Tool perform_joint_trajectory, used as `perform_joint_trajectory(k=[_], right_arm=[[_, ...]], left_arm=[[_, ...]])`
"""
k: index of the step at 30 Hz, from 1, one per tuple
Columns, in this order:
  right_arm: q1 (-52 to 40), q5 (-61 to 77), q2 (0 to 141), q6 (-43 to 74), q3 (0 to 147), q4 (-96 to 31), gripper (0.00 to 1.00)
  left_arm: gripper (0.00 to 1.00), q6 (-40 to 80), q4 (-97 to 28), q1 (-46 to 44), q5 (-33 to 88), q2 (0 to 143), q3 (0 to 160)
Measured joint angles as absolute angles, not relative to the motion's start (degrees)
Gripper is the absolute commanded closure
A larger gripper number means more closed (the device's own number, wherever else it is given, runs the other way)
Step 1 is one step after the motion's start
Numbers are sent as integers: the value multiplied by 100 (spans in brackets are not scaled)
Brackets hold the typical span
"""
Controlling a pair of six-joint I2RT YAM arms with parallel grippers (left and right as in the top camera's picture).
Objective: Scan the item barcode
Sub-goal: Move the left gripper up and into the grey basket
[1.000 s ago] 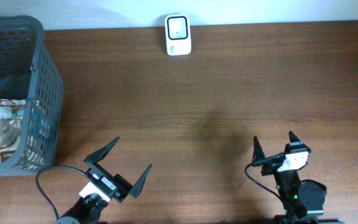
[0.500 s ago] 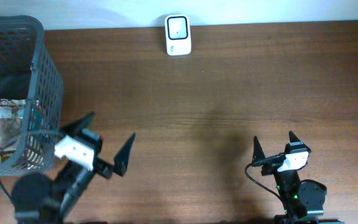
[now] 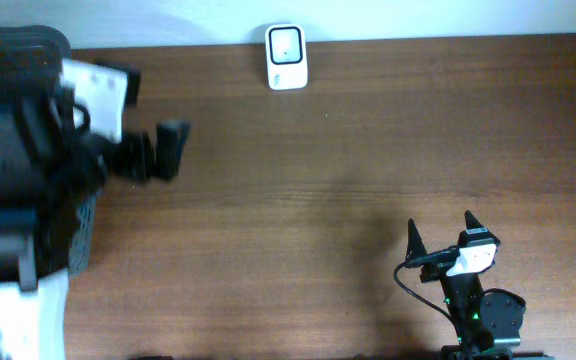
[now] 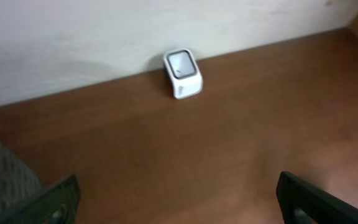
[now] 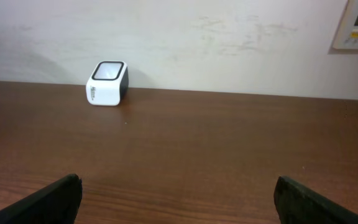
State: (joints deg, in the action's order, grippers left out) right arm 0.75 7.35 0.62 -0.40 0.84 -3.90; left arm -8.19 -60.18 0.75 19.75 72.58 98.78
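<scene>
Nearest you, your right gripper [image 3: 441, 222] sits low at the front edge of the desk [image 3: 318, 180], its fingers spread wide with nothing between them. Your left gripper [image 4: 178, 179] is up over the desk's left side, blurred from overhead, likewise wide open and empty. Under that arm stands the grey mesh basket [image 3: 80, 238]; its contents are almost wholly hidden, so the item cannot be made out. Farthest off, the scanner [image 3: 287, 57] stands at the desk's back edge by the white wall [image 5: 197, 43]. It is a small white rounded box with a dark-rimmed, slanted window on top and small print on its side.
</scene>
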Motion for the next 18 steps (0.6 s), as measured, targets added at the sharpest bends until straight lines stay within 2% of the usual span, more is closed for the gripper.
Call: perform_joint_trajectory(k=[7, 12, 18], right_arm=[[75, 735, 60, -40, 84, -390, 2], [75, 735, 58, -45, 84, -388, 2], [75, 735, 58, -43, 84, -388, 2]], left_arm=[[1, -454, -6193, 292, 1435, 8549, 11424], [1, -45, -6276, 1238, 1131, 9207, 12619], [1, 75, -5428, 2281, 928, 9323, 12949]])
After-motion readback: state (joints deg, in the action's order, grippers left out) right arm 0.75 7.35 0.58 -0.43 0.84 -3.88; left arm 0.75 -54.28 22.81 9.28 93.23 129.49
